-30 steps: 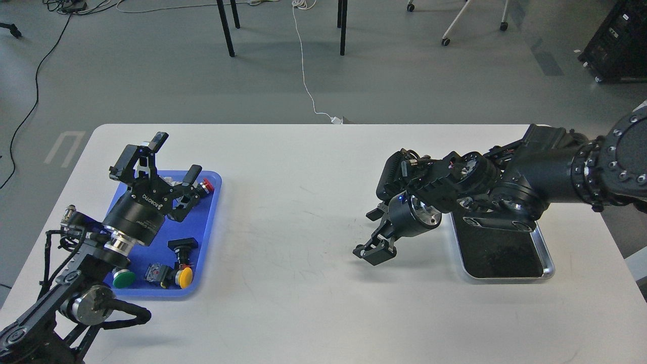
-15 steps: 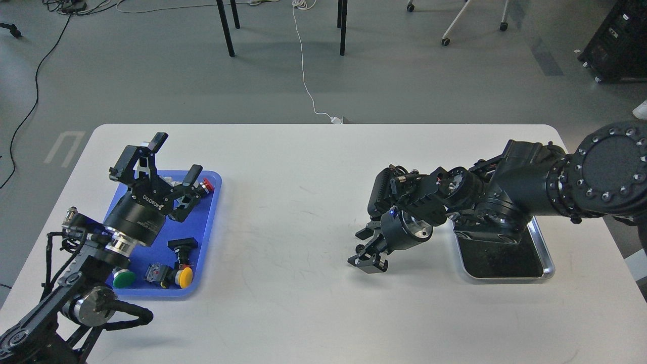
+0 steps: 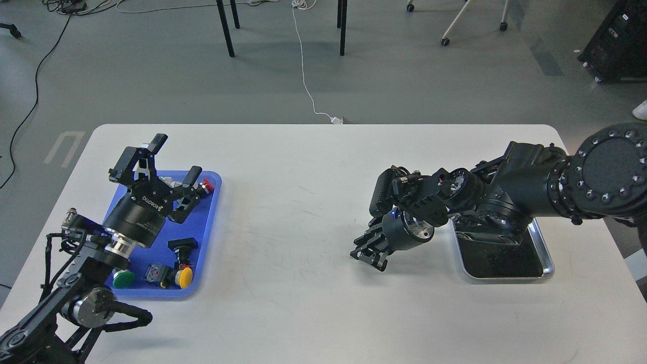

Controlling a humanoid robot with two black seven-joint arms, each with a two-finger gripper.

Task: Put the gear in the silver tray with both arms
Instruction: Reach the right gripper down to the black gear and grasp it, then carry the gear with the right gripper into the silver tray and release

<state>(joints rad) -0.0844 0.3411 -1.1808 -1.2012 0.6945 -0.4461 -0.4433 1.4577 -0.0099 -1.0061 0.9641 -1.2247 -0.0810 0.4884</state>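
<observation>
My right gripper (image 3: 368, 251) hangs low over the middle-right of the white table (image 3: 303, 202), fingers pointing down and left. Its jaws stand close together on a small dark toothed gear (image 3: 362, 248), which is barely visible between them. The silver tray (image 3: 548, 265), with a shiny rim and a dark floor, lies to the gripper's right, partly under my right forearm. My left gripper (image 3: 177, 155) is open and empty, raised above the far end of the blue tray (image 3: 212, 217).
The blue tray holds a green button (image 3: 123, 279), a yellow button (image 3: 185, 277), a red button (image 3: 206, 185) and a black switch (image 3: 183, 246). Chair and table legs and a white cable (image 3: 303, 65) are on the floor beyond the table's far edge.
My right gripper moved left and down to the table, and its jaws closed around the small gear. The right forearm swung lower over the silver tray. The left arm stayed still.
</observation>
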